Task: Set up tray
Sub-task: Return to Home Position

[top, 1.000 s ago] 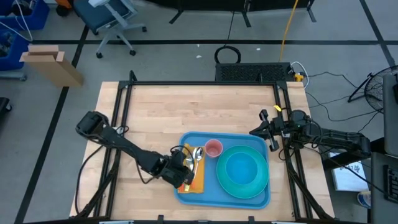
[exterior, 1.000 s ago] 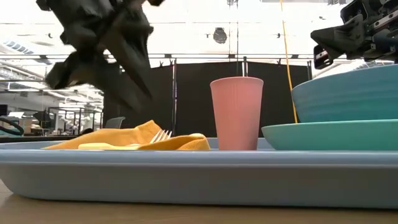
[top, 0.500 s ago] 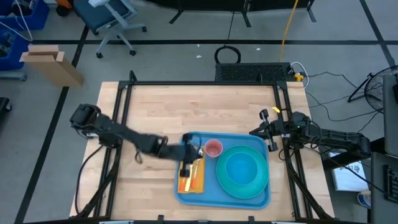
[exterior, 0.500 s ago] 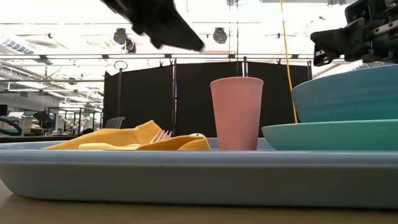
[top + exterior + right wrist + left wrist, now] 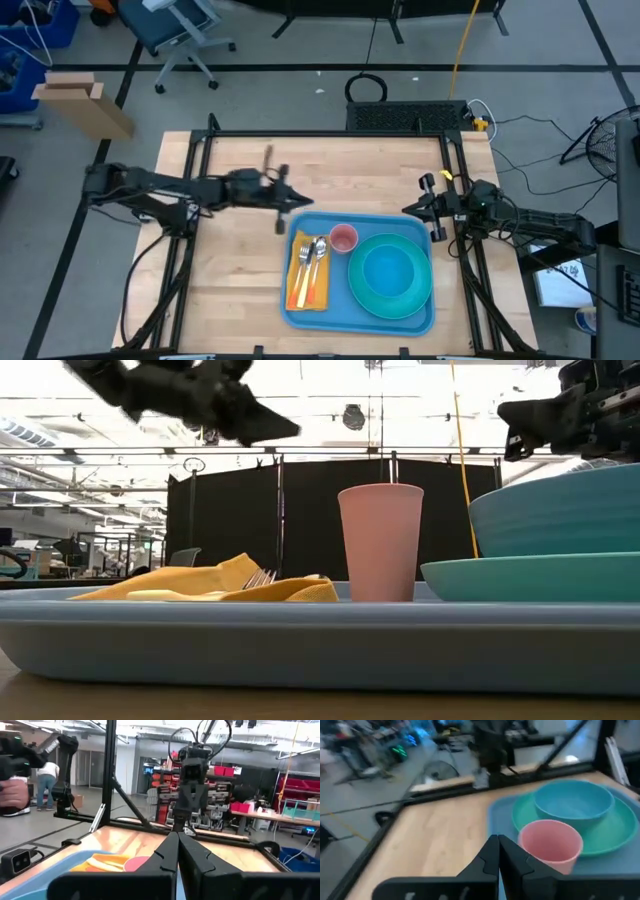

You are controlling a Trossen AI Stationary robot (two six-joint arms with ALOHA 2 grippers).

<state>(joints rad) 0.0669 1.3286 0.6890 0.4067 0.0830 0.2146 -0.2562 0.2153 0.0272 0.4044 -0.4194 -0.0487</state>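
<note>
The blue tray (image 5: 300, 312) lies on the table near its front edge. On it sit a teal bowl (image 5: 385, 270) in a teal plate (image 5: 415, 297), a pink cup (image 5: 343, 238), and an orange napkin (image 5: 303, 285) with a fork and spoon (image 5: 313, 250) on top. My left gripper (image 5: 287, 206) is shut and empty, hovering over bare wood just past the tray's far left corner. In its wrist view the cup (image 5: 550, 845) and bowl (image 5: 574, 802) lie ahead. My right gripper (image 5: 413, 211) is shut and waits by the tray's far right corner.
Black frame rails (image 5: 197, 170) run along the table's left, far and right sides. Bare wood (image 5: 330, 170) lies beyond the tray. A person (image 5: 47, 782) stands in the room behind the table.
My left gripper has risen off the napkin at the tray's left end and drawn back toward the table's far left, clear of the tray. The fork and spoon now lie uncovered on the napkin.
</note>
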